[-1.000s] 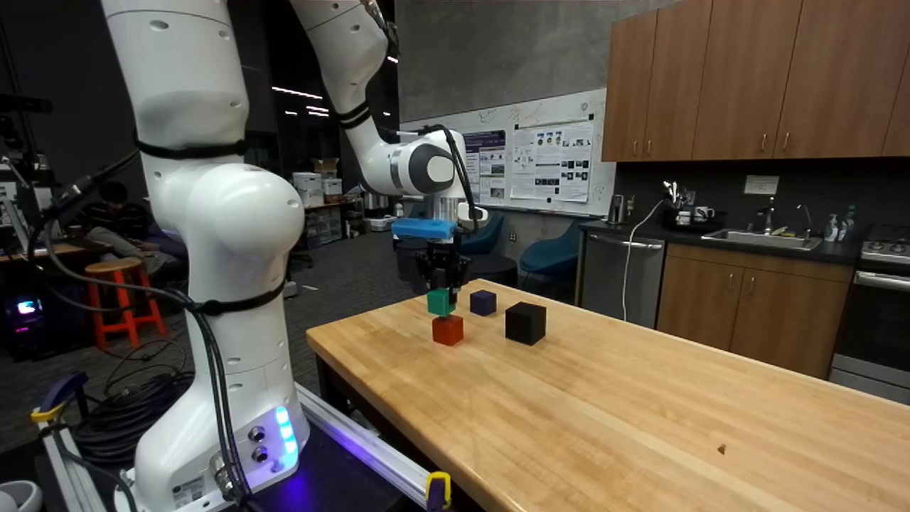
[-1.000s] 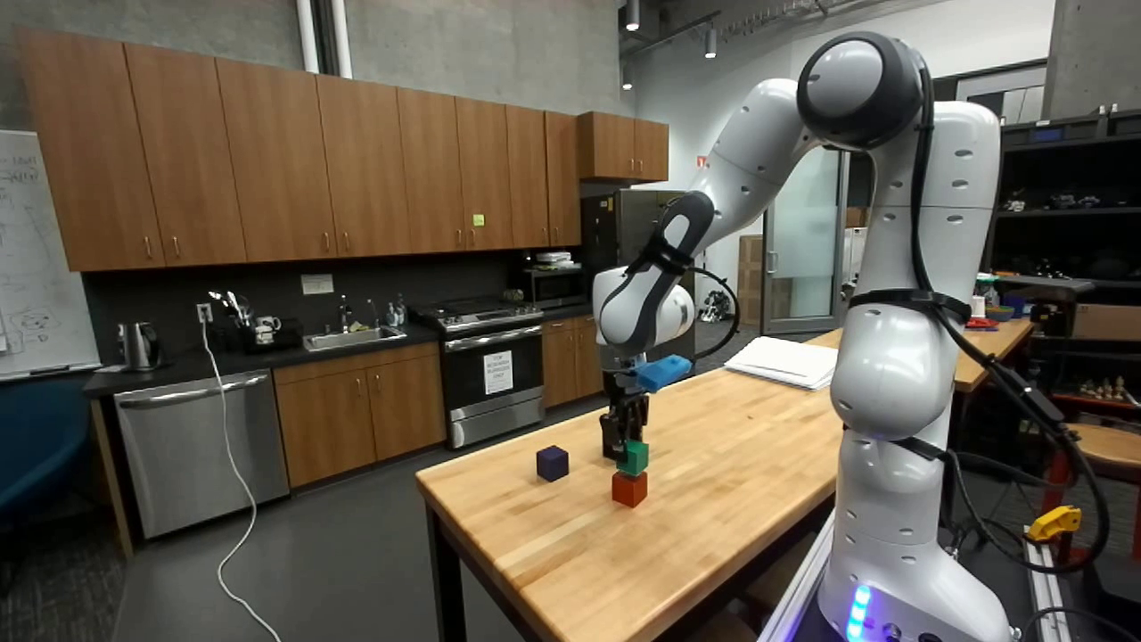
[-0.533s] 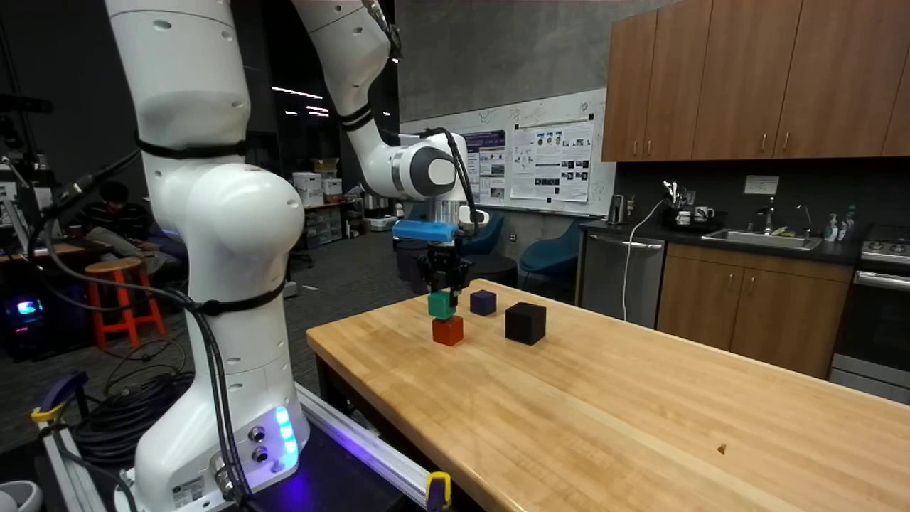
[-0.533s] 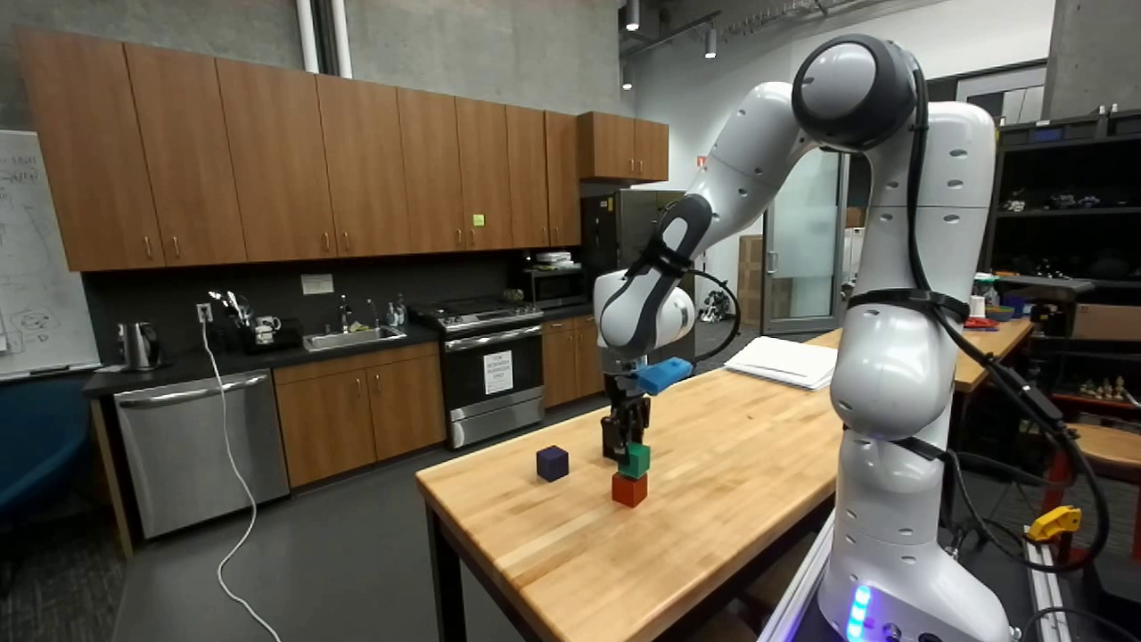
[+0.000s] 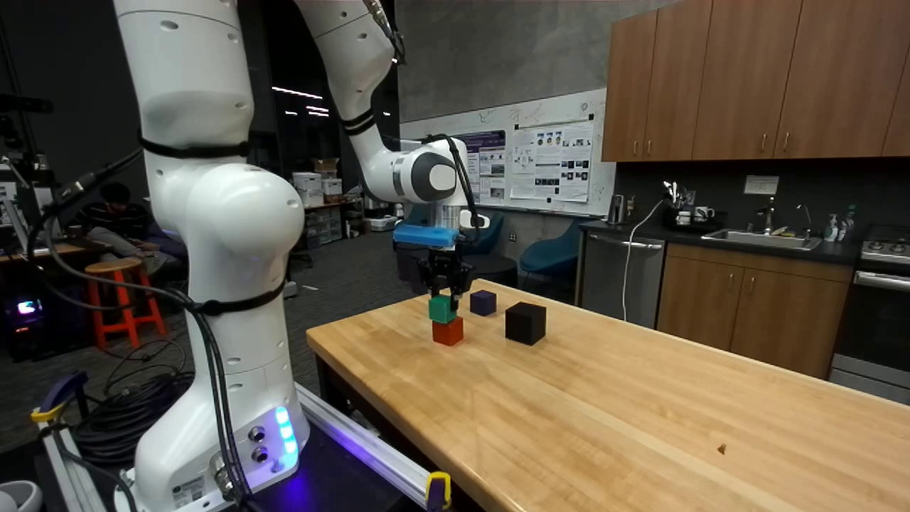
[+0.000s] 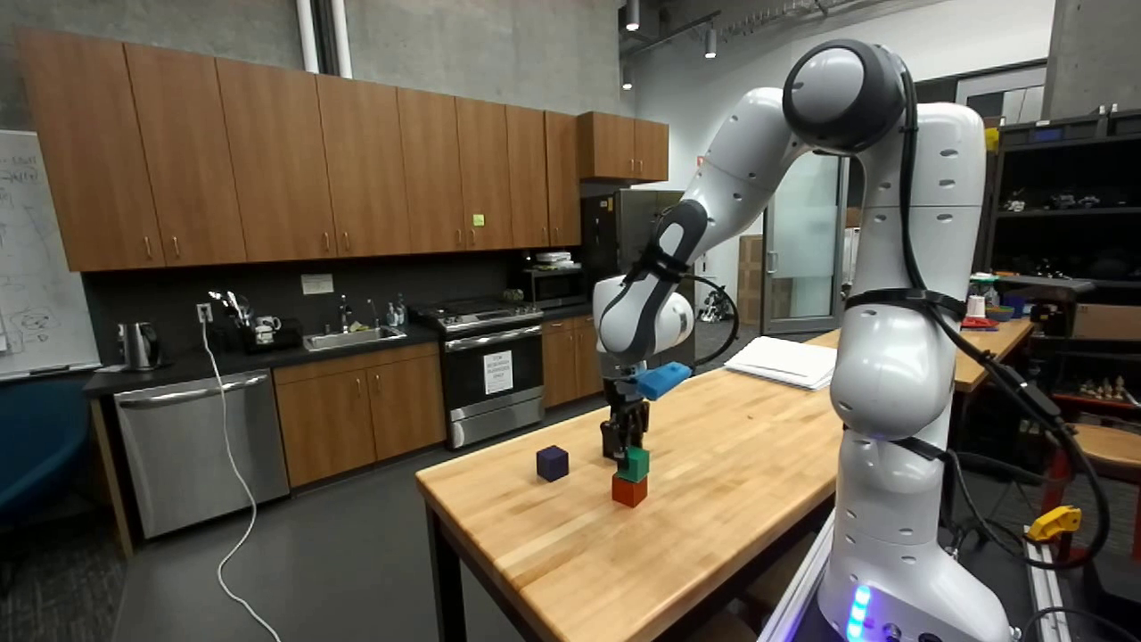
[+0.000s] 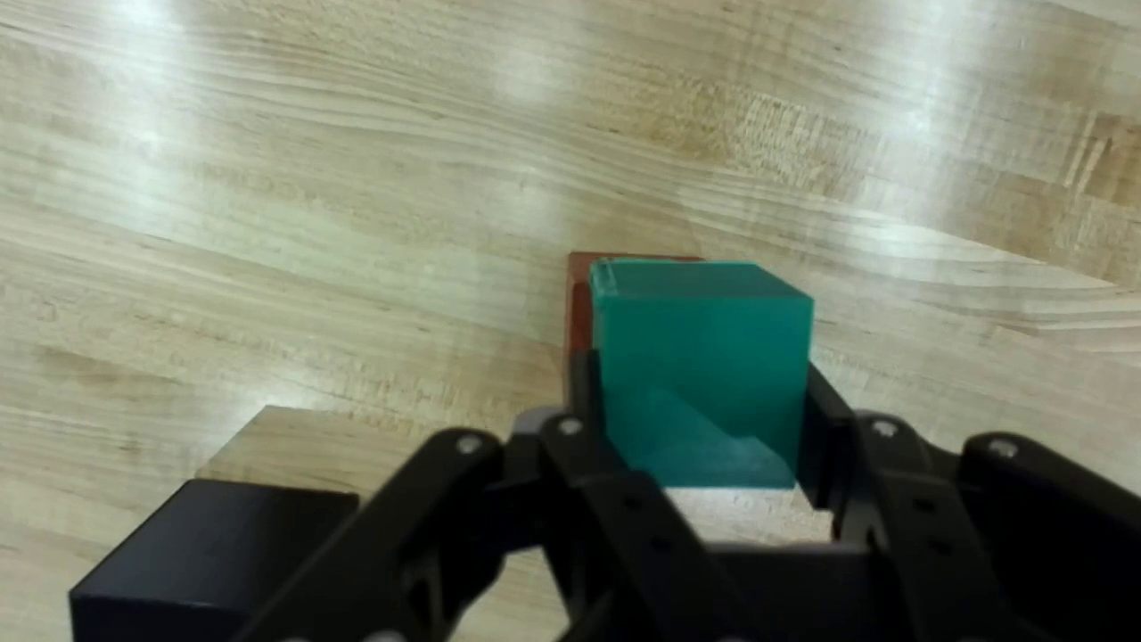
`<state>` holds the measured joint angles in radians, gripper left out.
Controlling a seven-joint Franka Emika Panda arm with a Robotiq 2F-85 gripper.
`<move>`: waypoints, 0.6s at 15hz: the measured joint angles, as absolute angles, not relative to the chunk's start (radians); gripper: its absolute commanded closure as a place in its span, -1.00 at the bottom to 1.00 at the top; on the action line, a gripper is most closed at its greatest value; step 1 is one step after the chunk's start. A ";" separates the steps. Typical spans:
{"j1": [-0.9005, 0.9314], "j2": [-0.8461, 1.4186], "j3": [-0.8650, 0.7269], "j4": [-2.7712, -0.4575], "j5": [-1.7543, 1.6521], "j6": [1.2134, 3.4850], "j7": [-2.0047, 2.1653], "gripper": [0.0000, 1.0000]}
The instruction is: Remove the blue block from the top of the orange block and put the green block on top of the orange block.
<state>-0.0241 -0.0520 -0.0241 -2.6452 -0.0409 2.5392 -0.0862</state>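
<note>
The green block [image 5: 442, 309] sits between the fingers of my gripper [image 5: 445, 296], which is shut on it; this also shows in the wrist view [image 7: 704, 374]. The green block is right above the orange block [image 5: 448, 332] and appears to touch its top, in both exterior views [image 6: 634, 465]. In the wrist view the orange block [image 7: 579, 312] is mostly hidden under the green one, with a strip showing at its left and far edges. The dark blue block [image 6: 553, 464] stands apart on the table, also visible in an exterior view [image 5: 483, 303]; it is out of the wrist view.
A larger black cube [image 5: 525, 323] stands on the wooden table [image 5: 604, 384] near the stack. It shows at the lower left of the wrist view [image 7: 209, 553] and is partly behind my gripper in an exterior view [image 6: 610, 439]. White papers [image 6: 784, 361] lie farther along the table.
My gripper has moved down slightly with the green block. The small gap above the orange block has closed. The orange, blue and black blocks have not moved.
</note>
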 measured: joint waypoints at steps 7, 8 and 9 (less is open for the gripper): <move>-0.026 -0.044 -0.026 -2.641 -0.041 2.550 -0.087 -0.87; -0.028 -0.045 -0.026 -2.641 -0.041 2.550 -0.087 -0.96; -0.030 -0.046 -0.028 -2.641 -0.041 2.549 -0.087 -1.00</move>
